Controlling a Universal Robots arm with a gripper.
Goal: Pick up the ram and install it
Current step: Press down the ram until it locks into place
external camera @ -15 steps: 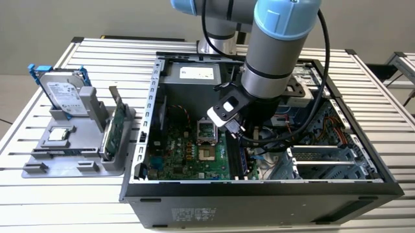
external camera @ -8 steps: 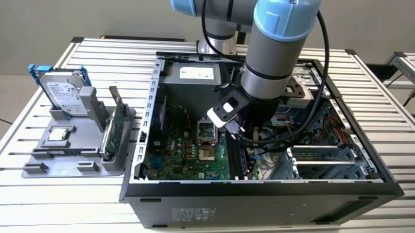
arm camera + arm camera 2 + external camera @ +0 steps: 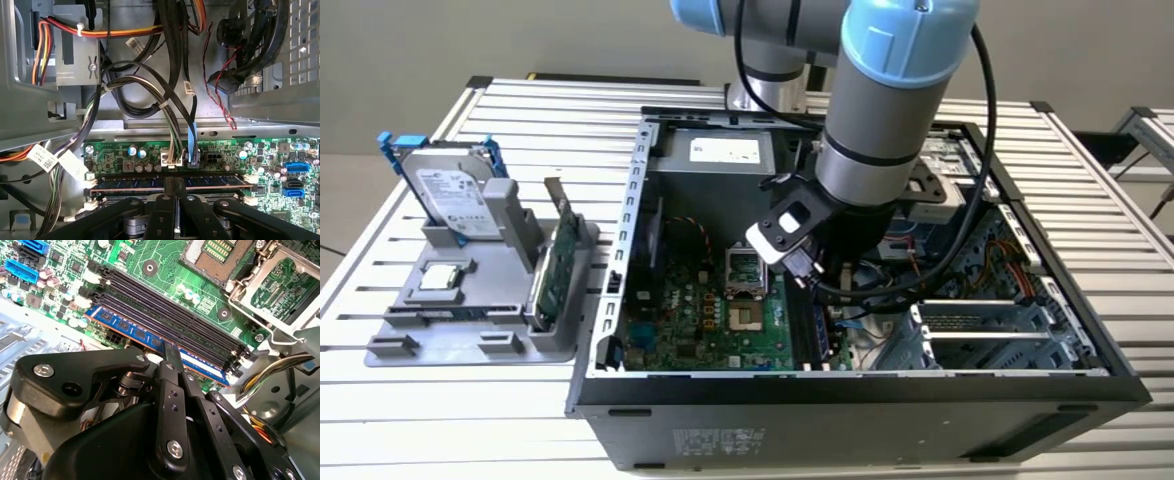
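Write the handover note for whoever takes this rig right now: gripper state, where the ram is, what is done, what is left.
Gripper: down inside the open computer case, shut on the ram.
The ram: the blue stick stands in the outermost memory slot of the motherboard, nearest the board's cabled edge. In both wrist views it lies along the slot between the white end latches.
Done: the ram is picked up and carried to its slot.
Left: whether it is fully seated and latched cannot be told; the gripper has not let go.
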